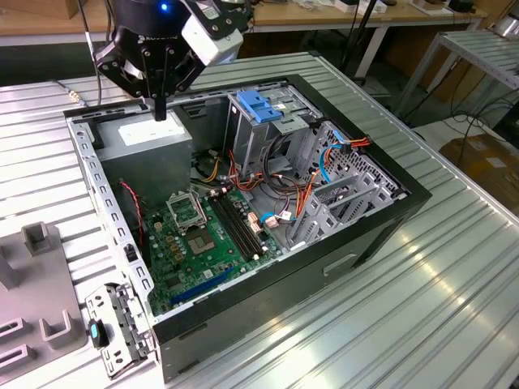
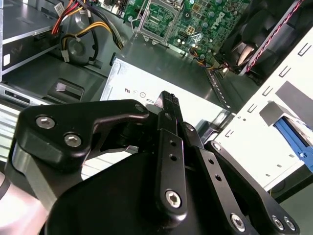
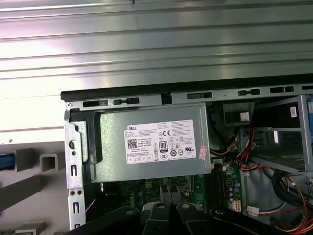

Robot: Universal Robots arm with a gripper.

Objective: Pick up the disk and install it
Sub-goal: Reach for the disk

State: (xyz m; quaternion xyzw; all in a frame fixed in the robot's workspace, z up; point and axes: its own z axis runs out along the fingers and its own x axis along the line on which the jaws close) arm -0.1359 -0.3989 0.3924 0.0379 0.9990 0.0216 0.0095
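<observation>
Tool (image 1: 160, 114) hovers, fingers together, above grey power-supply box (image 1: 152, 139).

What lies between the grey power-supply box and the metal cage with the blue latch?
In the exterior view, a bundle of red, yellow and black wires lies in the gap between the power-supply box and the cage.

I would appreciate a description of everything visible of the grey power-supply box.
The power-supply box is a rectangular grey sheet-metal unit lying flat, with a white printed sticker on its upward face. It sits in a corner of the open case, beside the green motherboard. Coloured wires leave one end. The shut gripper hangs over the sticker; contact cannot be told.
</observation>
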